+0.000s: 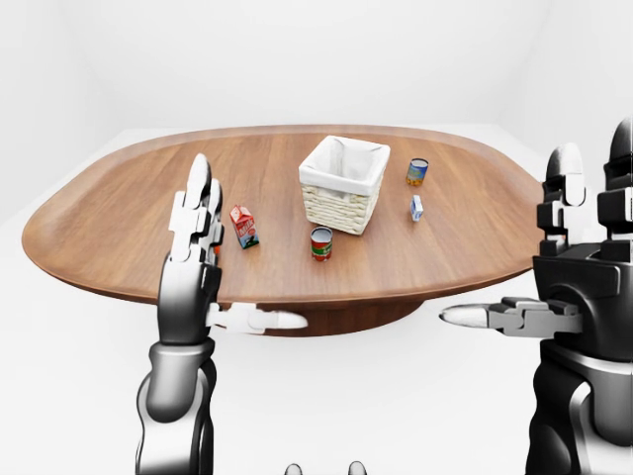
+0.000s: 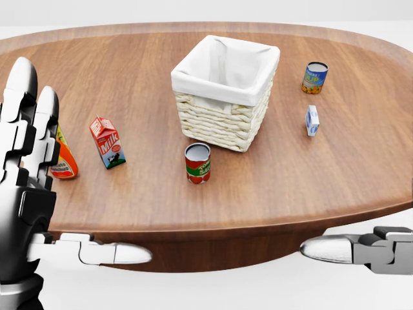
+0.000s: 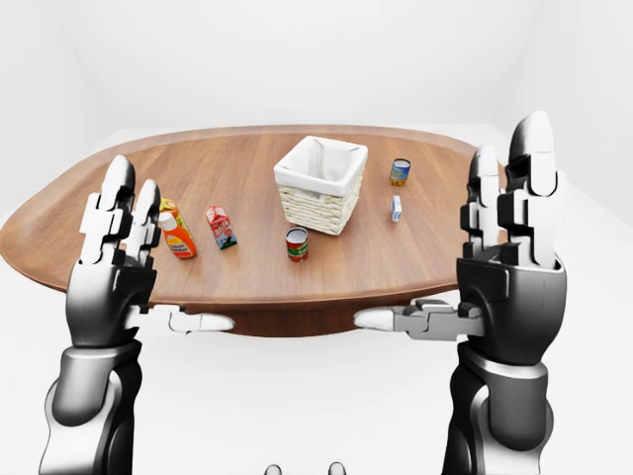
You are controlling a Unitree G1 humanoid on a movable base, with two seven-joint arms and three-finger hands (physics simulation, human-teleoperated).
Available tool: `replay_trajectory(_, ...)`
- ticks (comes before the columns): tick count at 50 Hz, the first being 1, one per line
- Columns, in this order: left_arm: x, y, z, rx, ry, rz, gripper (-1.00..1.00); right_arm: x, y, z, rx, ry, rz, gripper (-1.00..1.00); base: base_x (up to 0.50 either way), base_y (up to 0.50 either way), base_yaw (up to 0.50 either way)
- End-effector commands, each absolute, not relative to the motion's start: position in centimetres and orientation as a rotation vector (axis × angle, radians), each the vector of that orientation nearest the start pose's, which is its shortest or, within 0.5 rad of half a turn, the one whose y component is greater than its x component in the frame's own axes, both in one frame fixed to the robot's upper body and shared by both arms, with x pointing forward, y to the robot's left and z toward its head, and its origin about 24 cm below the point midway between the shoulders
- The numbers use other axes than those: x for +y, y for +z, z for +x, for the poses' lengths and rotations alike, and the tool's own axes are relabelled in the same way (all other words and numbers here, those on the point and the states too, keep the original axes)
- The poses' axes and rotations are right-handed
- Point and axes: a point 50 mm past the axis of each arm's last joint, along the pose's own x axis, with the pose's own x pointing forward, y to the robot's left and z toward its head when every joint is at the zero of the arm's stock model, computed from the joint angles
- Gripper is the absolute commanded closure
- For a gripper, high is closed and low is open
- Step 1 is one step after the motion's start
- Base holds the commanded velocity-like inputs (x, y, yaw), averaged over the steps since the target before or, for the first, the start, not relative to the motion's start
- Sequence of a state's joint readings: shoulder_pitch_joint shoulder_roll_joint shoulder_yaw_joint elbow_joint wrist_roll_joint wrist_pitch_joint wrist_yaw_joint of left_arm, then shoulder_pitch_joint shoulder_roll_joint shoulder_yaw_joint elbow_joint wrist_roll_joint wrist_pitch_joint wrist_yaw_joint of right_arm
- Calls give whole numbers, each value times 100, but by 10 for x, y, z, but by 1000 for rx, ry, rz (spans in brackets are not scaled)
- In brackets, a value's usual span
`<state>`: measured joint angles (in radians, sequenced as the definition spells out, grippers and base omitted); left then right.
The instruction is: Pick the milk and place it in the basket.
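Landmark: wicker basket (image 2: 222,113) w/ white cloth liner, standing on the oval wood table (image 2: 290,181).

Milk carton (image 2: 107,142), red/white, stands upright on the table well left of the basket in head view and a bit lower; nothing touches it. Tomato can (image 2: 197,163) sits just below the basket's lower-left corner. Blue-label can (image 2: 314,77) is right of the basket, near its top edge level; small blue-white carton (image 2: 312,120) is right of the basket, lower than that can.

Left hand (image 3: 111,272) is raised, palm toward the table, fingers straight up and spread, thumb sticking sideways; holds nothing. Right hand (image 3: 514,267) is the same: fingers up, thumb out toward centre, empty.

View diffs: head view crops the right hand to thumb + a bit of palm at the bottom right, so finger pose comes from the two eye views only. Orange sauce bottle (image 3: 177,236) w/ white cap shows whole in right-eye view, far left of the basket beyond the milk; head view has it half hidden behind the left hand's fingers, and left-eye view hides it fully behind that hand.
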<state>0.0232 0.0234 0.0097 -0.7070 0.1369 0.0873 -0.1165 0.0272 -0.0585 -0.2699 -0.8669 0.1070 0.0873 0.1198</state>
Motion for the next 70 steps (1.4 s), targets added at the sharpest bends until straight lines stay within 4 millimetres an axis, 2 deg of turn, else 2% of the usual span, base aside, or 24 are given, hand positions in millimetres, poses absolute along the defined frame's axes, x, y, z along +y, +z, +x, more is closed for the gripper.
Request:
replay_trajectory(1, 146, 187, 207, -601, -62, 193, -100, -192, 225, 170, -817, -55, -96, -100, 0, 0, 0)
replay_trajectory(22, 142, 181, 207, -577, -84, 190, -100, -192, 226, 167, -828, -48, -74, -100, 22, 0, 0)
replay_trajectory(44, 138, 188, 200, -610, -94, 209, -100, -189, 228, 165, -837, -41, -82, -100, 15, 0, 0)
replay_trajectory(49, 138, 182, 203, -579, -90, 209, -100, -189, 227, 164, -835, -40, -83, -100, 15, 0, 0)
replay_trajectory(70, 139, 180, 204, -571, -93, 190, -100, -188, 226, 165, -827, -35, -84, -100, 16, 0, 0)
